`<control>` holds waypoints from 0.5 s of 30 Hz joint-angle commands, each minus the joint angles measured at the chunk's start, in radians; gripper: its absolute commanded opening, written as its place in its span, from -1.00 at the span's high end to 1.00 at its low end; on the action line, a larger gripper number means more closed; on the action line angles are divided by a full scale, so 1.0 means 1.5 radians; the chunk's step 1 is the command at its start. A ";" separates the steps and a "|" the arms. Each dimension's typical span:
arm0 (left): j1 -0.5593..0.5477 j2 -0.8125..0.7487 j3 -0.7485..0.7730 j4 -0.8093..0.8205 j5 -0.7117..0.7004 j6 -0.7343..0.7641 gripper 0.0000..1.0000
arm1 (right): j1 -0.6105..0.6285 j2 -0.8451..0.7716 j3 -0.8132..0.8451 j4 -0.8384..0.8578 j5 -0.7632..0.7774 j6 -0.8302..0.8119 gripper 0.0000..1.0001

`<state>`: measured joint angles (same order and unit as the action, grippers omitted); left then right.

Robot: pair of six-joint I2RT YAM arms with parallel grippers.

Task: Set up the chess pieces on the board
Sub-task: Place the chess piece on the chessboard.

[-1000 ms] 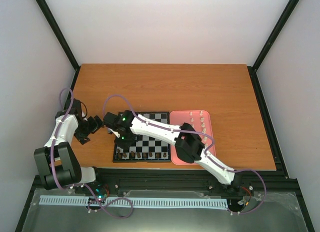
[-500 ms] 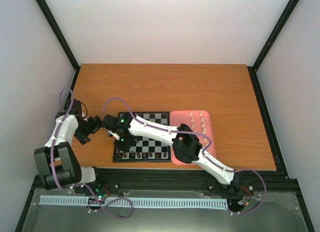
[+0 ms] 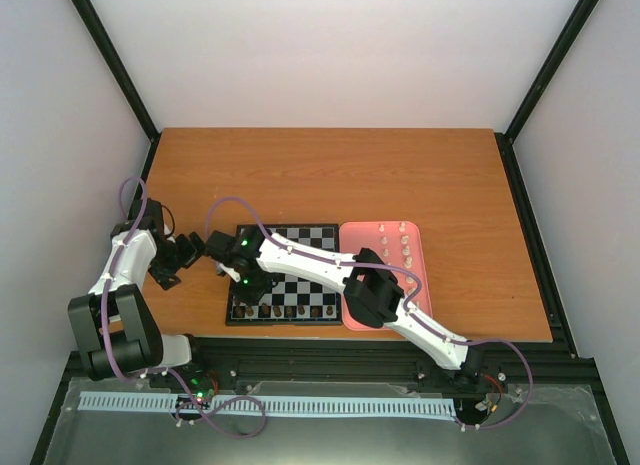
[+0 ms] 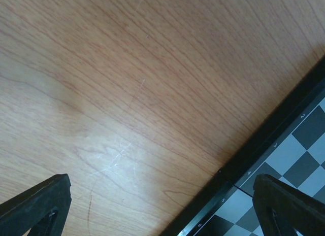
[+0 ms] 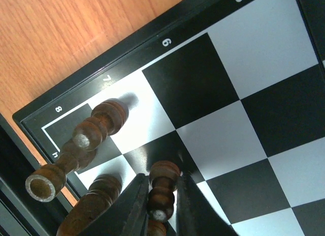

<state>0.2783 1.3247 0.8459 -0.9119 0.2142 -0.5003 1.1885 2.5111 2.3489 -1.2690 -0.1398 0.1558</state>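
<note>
Wood-grain orange bench (image 3: 330, 175), board (image 3: 300, 231) near the front edge, pink tray (image 3: 355, 240) just beside its right side.

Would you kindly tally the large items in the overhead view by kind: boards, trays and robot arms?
Board: 1
Tray: 1
Arms: 2, the left arm and the right arm
Total: 4

White rank numbers 5, 6, 7, 8 stand along the board (image 5: 137, 61) border, toward eleven o'clock in the right wrist view (left wrist: 2–5, small, toward four o'clock).
</note>
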 commanded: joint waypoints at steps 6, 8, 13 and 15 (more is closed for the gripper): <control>-0.003 -0.006 0.003 0.009 0.004 0.004 -0.99 | 0.004 0.004 0.014 -0.008 0.011 -0.011 0.47; -0.003 -0.006 0.004 0.009 0.003 0.004 -1.00 | 0.004 0.000 0.013 -0.005 0.022 -0.010 0.43; -0.003 -0.005 0.006 0.009 0.005 0.004 -0.99 | 0.001 -0.015 0.014 0.011 0.049 -0.010 0.31; -0.003 -0.003 0.006 0.009 0.004 0.004 -0.99 | -0.003 -0.022 0.014 0.017 0.053 -0.012 0.25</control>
<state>0.2783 1.3247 0.8459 -0.9119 0.2138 -0.5003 1.1877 2.5111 2.3489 -1.2633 -0.0978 0.1429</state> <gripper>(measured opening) 0.998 0.352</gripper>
